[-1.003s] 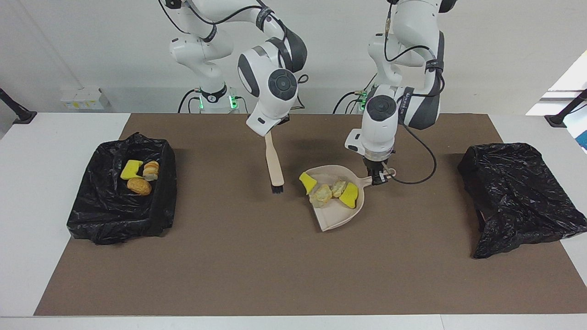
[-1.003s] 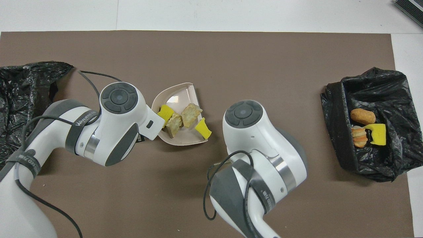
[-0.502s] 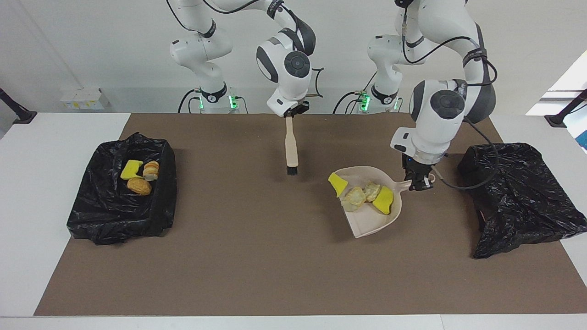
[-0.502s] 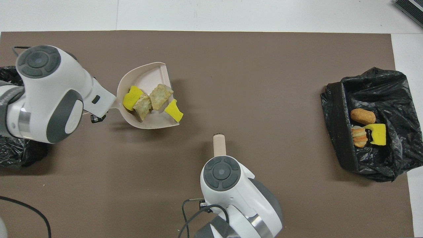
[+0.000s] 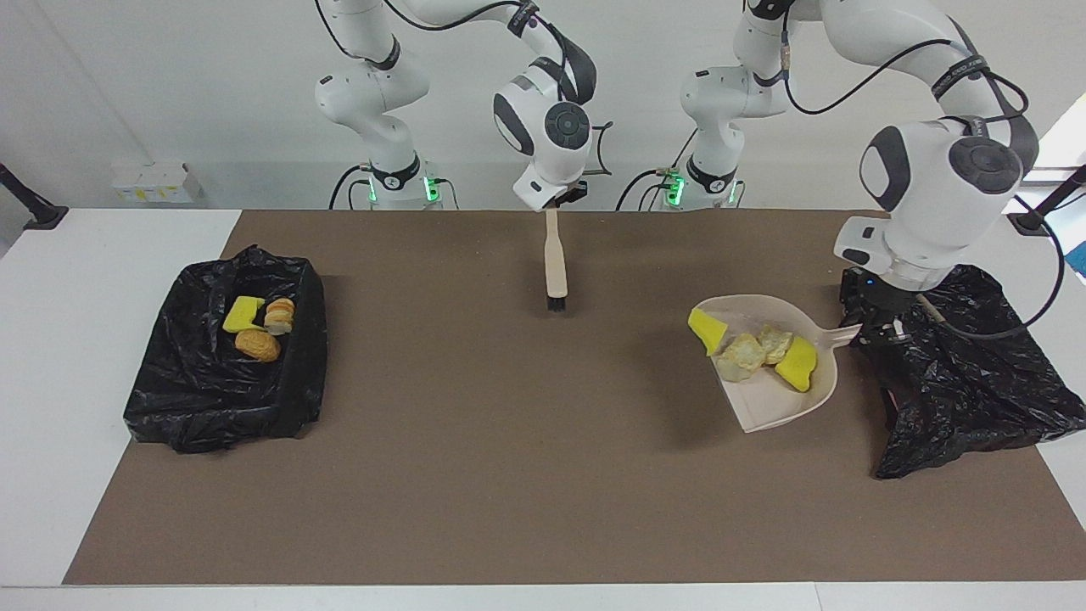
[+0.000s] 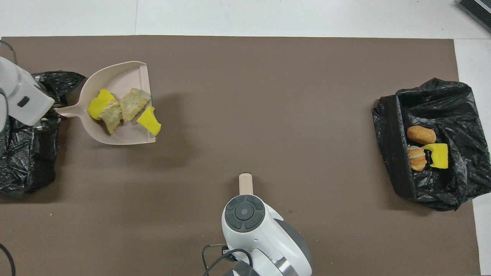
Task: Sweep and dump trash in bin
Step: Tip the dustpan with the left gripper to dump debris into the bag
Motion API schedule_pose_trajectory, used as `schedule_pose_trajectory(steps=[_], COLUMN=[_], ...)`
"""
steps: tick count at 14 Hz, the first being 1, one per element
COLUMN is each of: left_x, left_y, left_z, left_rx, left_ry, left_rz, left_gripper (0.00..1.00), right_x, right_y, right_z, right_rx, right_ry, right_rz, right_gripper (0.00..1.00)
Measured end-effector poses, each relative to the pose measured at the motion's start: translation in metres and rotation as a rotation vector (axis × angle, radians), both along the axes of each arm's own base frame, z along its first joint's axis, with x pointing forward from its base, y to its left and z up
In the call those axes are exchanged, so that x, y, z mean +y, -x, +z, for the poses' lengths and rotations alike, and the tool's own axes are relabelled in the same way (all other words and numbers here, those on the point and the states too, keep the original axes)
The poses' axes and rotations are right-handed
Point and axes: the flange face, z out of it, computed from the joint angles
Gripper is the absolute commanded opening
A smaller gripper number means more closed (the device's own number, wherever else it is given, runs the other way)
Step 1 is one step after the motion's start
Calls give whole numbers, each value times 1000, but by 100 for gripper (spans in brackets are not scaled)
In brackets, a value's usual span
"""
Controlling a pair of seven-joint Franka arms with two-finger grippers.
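My left gripper [image 5: 878,329] is shut on the handle of the pinkish-beige dustpan [image 5: 768,400], holding it high above the mat beside the black-bagged bin [image 5: 967,373] at the left arm's end. The pan [image 6: 115,73] carries trash: two yellow sponge chunks [image 5: 706,331] and two pale beige lumps [image 5: 747,350]. One yellow chunk [image 6: 149,120] sits at the pan's open lip. My right gripper [image 5: 557,202] is shut on the beige-handled brush [image 5: 556,259], which hangs bristles-down over the mat's middle, close to the robots.
A second black-bagged bin [image 5: 225,373] stands at the right arm's end, with a yellow sponge [image 6: 437,155], a beige lump [image 6: 417,159] and an orange-brown lump [image 6: 421,135] inside. A brown mat [image 5: 509,475] covers the table.
The left arm has carried the loaded dustpan from the mat's middle to the bin at its own end. The right arm has drawn the brush back toward the robots and upright.
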Motion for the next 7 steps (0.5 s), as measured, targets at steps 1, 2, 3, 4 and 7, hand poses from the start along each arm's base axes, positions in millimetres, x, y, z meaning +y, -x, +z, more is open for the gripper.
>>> schedule_pose_trajectory(steps=[1,2,3,4,7], left_x=[24,50,76,101,177], left_y=[1,4,7,12,32], left_z=[1,2,3,4,6], left_rx=[3,7,11,15,24], left_ry=[0,0,0,-1,-3], left_rz=[-18,-40,-60,-83,-126], left_gripper=[0,0,0,0,0], right_x=[2,3,1,-2,-6], right_y=[4,8,11,12,13], right_z=[-6,-11,-16,-20,-25], right_rx=[-7,-8,-2,4,12], right_ry=[-2,0,7,15,23], right_rz=[4,8,10,8,5], right_gripper=[0,0,2,3,12])
